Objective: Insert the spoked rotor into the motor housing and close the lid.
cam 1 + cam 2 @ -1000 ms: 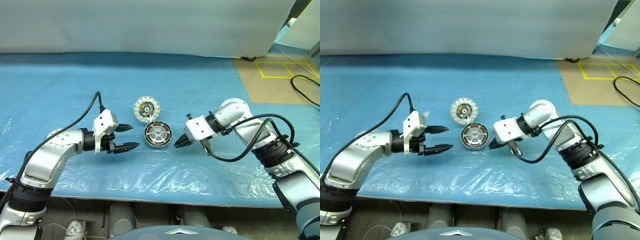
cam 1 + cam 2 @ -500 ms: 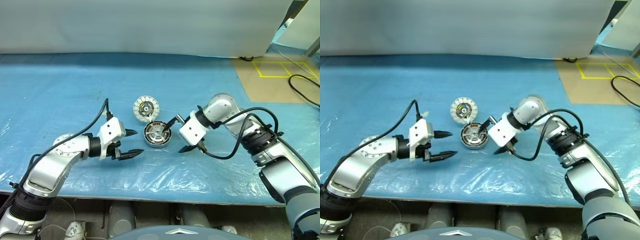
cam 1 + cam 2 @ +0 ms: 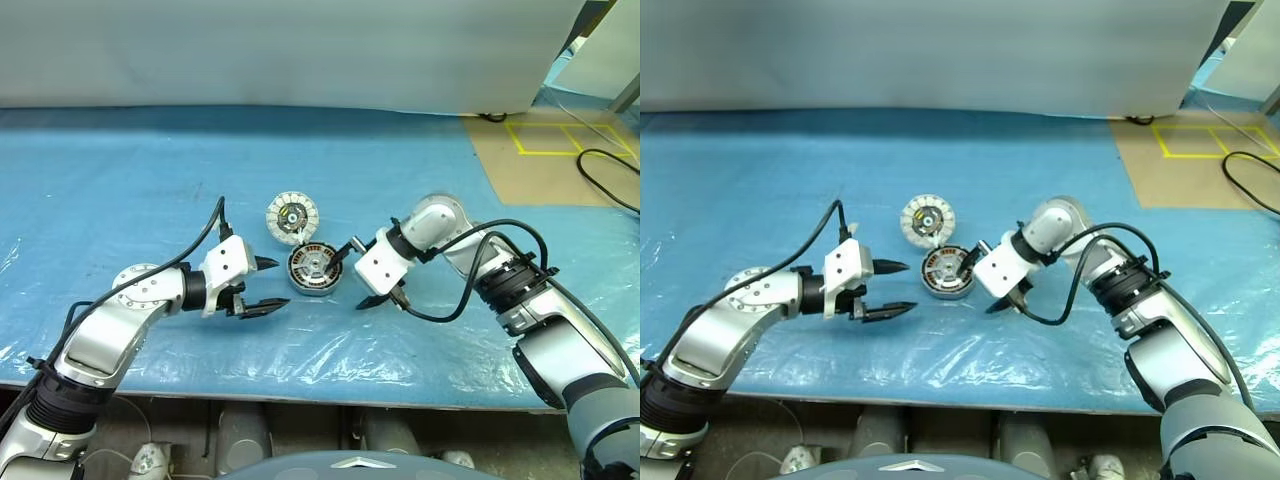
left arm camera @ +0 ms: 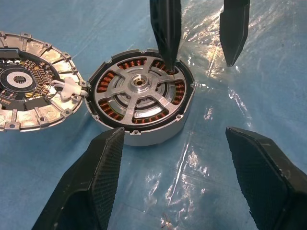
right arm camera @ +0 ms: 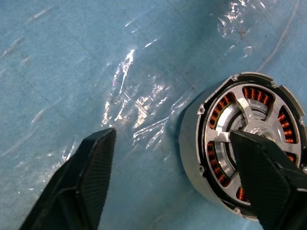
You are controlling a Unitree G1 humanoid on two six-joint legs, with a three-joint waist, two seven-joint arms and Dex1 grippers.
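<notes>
The round silver motor housing with copper-brown windings [image 5: 242,143] is cut off by the right wrist view's edge, and one black finger of the right gripper [image 5: 268,179] covers part of its spoked face. In the left wrist view the flat white-silver segmented lid [image 4: 33,86] runs past the frame edge. Whether the right gripper's fingertip [image 4: 166,36] touches the housing's windings cannot be told.

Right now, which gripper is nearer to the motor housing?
The right. The right gripper has one finger over the motor housing rim and one outside it. The left gripper is open, a little apart on the other side.
</notes>
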